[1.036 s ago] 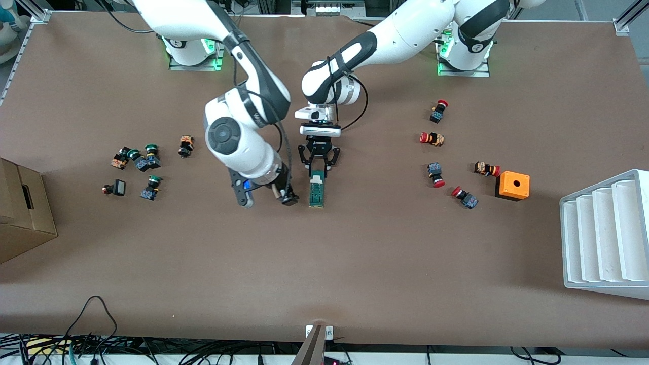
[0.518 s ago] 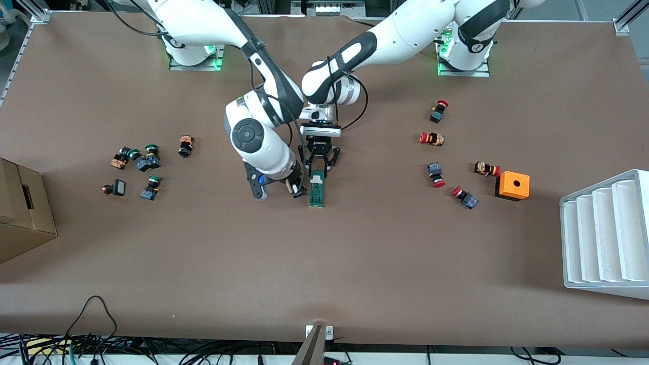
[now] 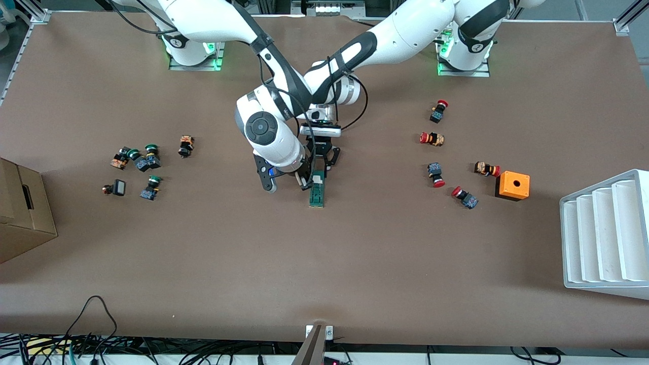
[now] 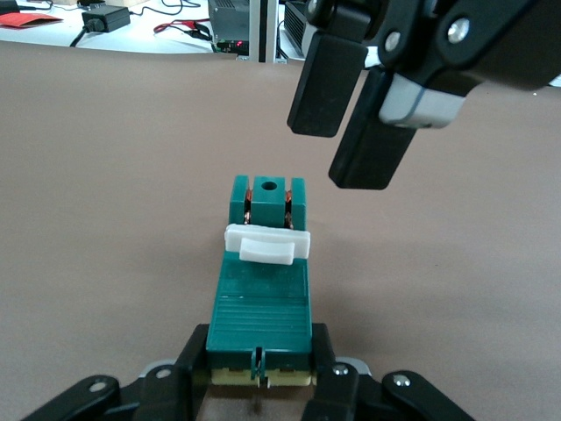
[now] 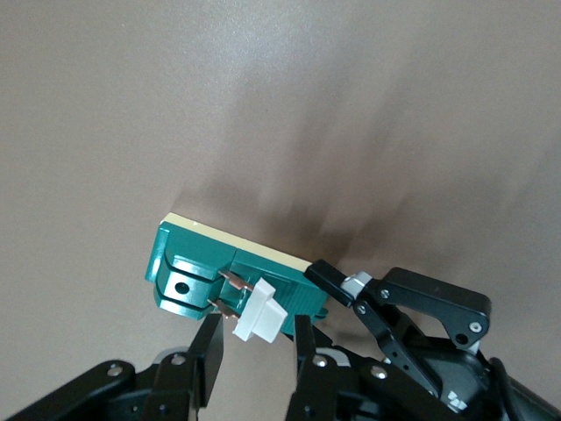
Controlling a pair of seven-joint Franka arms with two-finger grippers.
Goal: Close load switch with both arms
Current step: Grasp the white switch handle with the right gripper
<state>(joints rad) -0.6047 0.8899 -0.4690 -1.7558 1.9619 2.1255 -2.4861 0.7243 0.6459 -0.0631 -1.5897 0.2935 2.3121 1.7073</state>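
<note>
The dark-green load switch point(image 3: 317, 193) lies flat at the table's middle, its white piece point(image 4: 266, 246) raised across its top. My left gripper point(image 3: 318, 171) is shut on the switch's end that points toward the robots' bases; in the left wrist view point(image 4: 261, 361) its fingers clamp both sides of the body point(image 4: 263, 298). My right gripper point(image 3: 305, 181) is open and hovers just above the switch. In the right wrist view point(image 5: 254, 346) its fingers stand on either side of the white piece point(image 5: 260, 317), not touching it. The right gripper's fingers point(image 4: 320, 83) also show in the left wrist view.
Red-capped push buttons point(image 3: 436, 175) and an orange box point(image 3: 512, 185) lie toward the left arm's end, by a white slotted rack point(image 3: 603, 238). Green-capped buttons point(image 3: 142, 162) and a cardboard box point(image 3: 20, 208) are toward the right arm's end.
My right arm has swung toward the left arm's end, bringing its open gripper from beside the switch to over it. The left gripper and the switch have stayed still.
</note>
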